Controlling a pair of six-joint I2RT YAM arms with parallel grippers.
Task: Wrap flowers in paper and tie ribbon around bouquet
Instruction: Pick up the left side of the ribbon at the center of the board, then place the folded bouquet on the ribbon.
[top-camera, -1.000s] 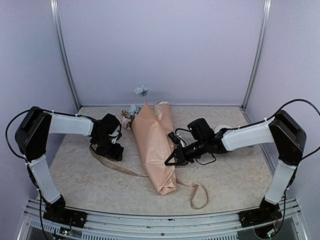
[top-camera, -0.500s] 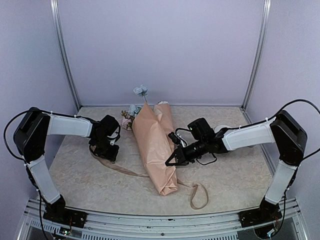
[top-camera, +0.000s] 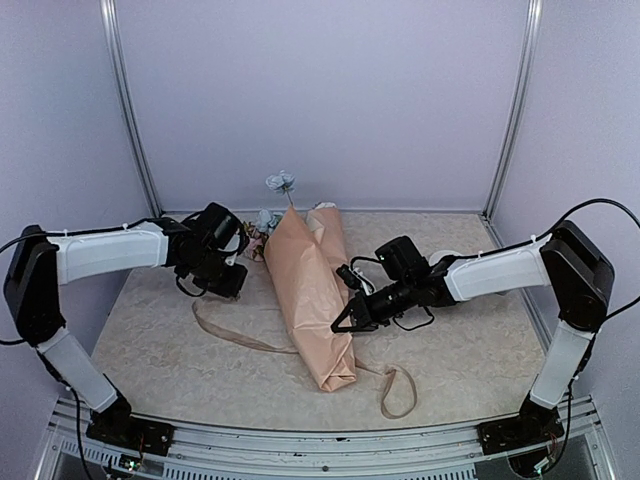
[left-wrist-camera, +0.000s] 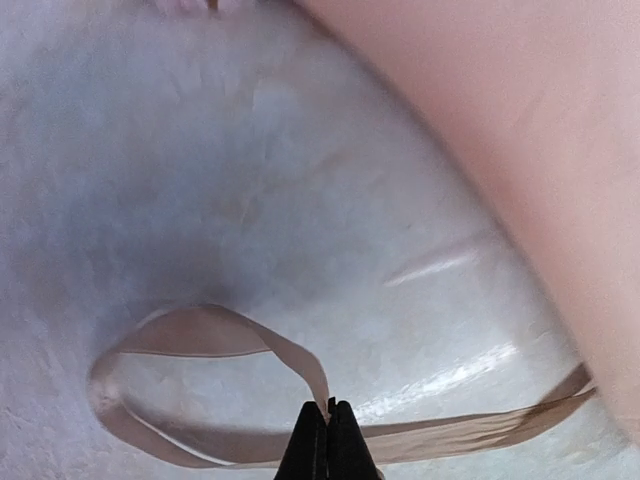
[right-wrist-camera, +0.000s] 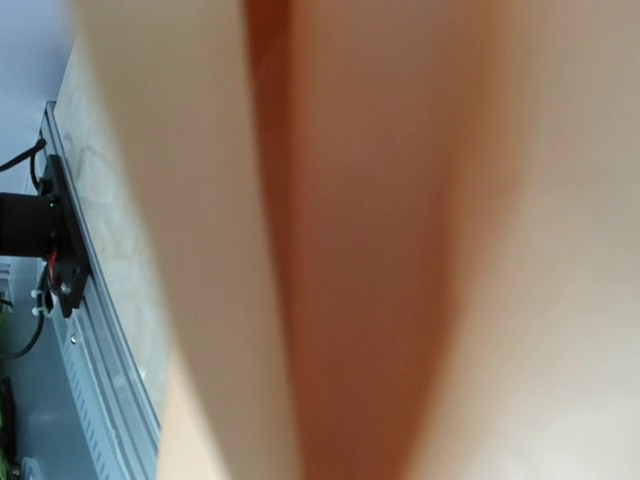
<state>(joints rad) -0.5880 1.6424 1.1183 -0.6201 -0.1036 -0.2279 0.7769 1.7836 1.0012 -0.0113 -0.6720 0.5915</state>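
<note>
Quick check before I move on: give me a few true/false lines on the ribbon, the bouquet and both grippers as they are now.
1. The left gripper is shut on the ribbon. True.
2. The ribbon is tied around the bouquet. False: it lies loose on the table, passing beneath the bouquet's narrow end, with a loop on each side.
3. The right gripper is well clear of the bouquet. False: its tips are at the bouquet's right edge, and paper fills the right wrist view.
4. The blooms point toward the back wall. True.
5. The bouquet stands upright. False: it lies flat on the table.
</note>
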